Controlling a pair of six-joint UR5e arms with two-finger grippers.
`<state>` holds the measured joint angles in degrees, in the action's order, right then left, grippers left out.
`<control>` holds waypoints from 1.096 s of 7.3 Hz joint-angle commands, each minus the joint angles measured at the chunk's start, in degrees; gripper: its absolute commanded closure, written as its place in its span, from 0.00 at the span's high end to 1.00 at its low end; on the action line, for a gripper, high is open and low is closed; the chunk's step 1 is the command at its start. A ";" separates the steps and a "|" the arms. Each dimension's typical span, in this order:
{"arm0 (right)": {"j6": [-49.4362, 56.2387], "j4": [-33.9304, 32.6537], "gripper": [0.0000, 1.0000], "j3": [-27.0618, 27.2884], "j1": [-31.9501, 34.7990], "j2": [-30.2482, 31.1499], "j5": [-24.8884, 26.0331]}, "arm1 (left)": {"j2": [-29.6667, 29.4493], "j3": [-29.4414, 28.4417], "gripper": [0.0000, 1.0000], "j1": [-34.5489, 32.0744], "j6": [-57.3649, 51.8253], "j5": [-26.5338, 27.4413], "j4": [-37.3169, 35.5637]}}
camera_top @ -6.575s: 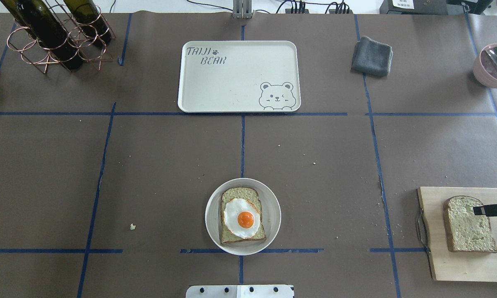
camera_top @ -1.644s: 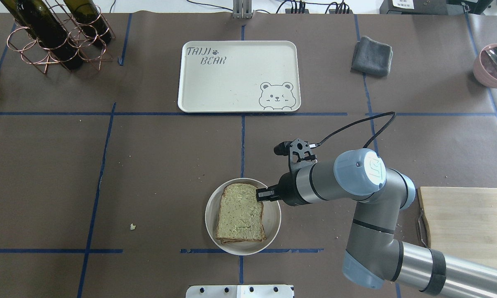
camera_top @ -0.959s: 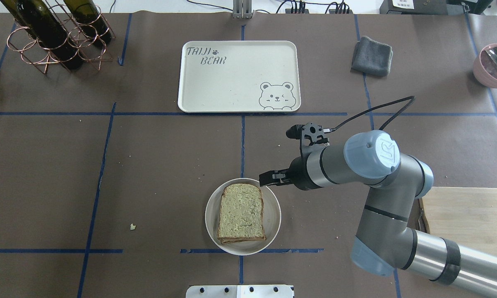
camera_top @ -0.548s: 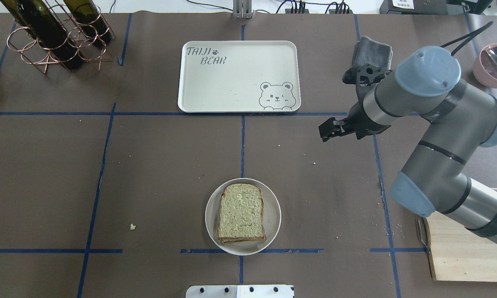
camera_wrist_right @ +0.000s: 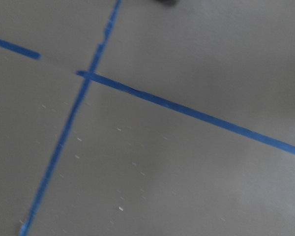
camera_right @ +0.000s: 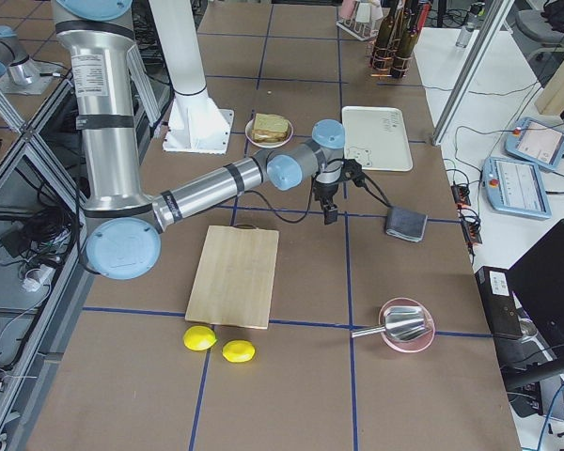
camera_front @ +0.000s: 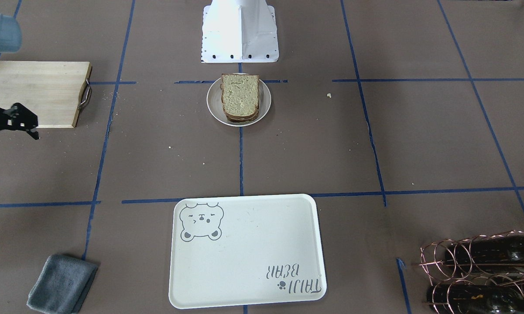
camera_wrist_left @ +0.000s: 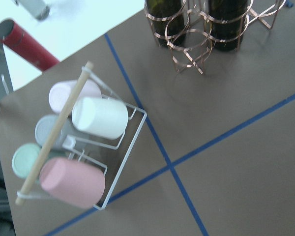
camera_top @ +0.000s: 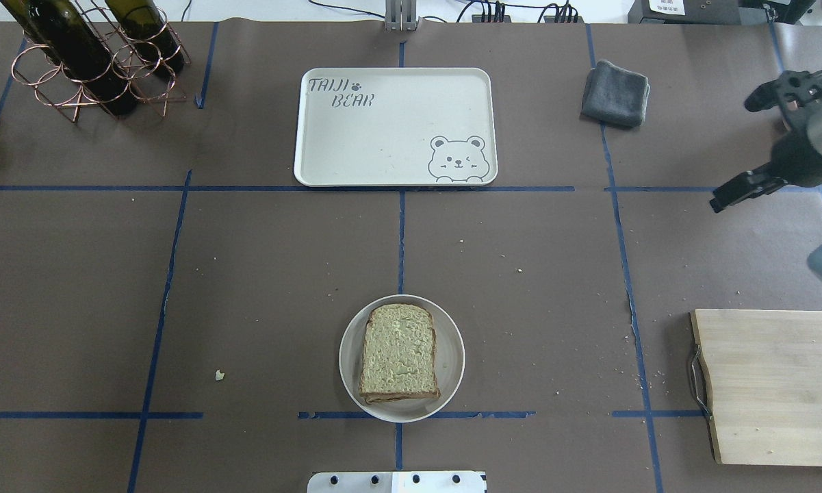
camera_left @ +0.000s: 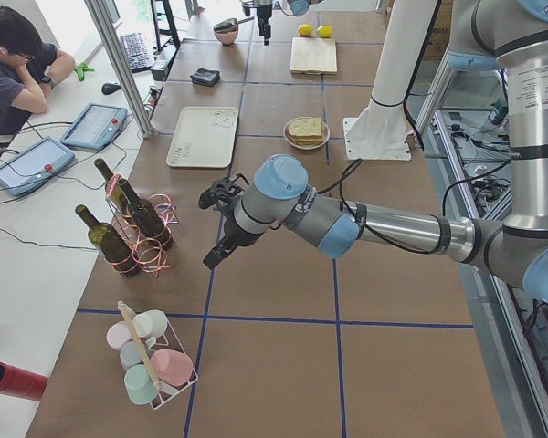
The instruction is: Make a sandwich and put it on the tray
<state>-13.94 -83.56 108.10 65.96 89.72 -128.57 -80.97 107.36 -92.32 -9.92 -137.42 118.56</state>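
- The right gripper (camera_top: 724, 197) hangs in the air over the brown table. Its two fingers (camera_front: 26, 124) are spread apart. There is nothing between them.
- The sandwich (camera_top: 398, 352) is a long way from the right gripper. It is off to the gripper's left and closer to the robot. It is two slices of bread, one on top of the other. It lies flat on a round white plate (camera_top: 453, 329).
- The tray (camera_top: 383, 130) with the bear face is also well off to the right gripper's left. It is a bit farther from the robot than the gripper is. The sandwich is not on the tray, and a wide strip of table lies between them.
- A folded grey cloth (camera_top: 616, 92) lies near the right gripper, to its left and farther from the robot.
- A wooden cutting board (camera_top: 773, 383) lies near the right gripper on the robot's side.
- The left gripper (camera_left: 216, 255) shows only in a side view. It points down over the table. I cannot tell if it is open or closed.
- Dark bottles in a copper wire rack (camera_left: 132, 228) stand just beside the left gripper. A white wire rack of cups (camera_wrist_left: 73, 157) is near it too.
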 commanded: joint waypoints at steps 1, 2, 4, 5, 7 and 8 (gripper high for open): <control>11.28 0.06 1.00 0.18 11.78 10.78 -4.23 | -2.24 0.38 1.00 5.87 9.26 -6.98 2.64; 13.30 -0.28 1.00 -0.34 14.96 15.00 -4.40 | -4.69 1.35 1.00 10.53 16.35 -6.72 2.99; 16.91 -0.55 1.00 -0.17 20.76 18.99 -4.49 | -6.90 6.01 1.00 20.81 22.61 -6.35 3.00; 17.19 -0.46 1.00 -0.08 22.10 19.52 -3.88 | -9.53 7.41 1.00 27.12 34.41 -5.23 3.17; 17.19 -0.72 1.00 0.00 23.15 19.26 -3.88 | -13.75 9.96 1.00 41.00 54.47 8.07 3.00; 17.19 -0.90 1.00 0.01 23.60 19.17 -3.96 | -16.73 10.06 1.00 46.73 63.53 13.01 2.91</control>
<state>3.20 -84.24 108.05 88.75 108.99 -132.45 -94.26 116.71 -53.59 41.64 -131.28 121.56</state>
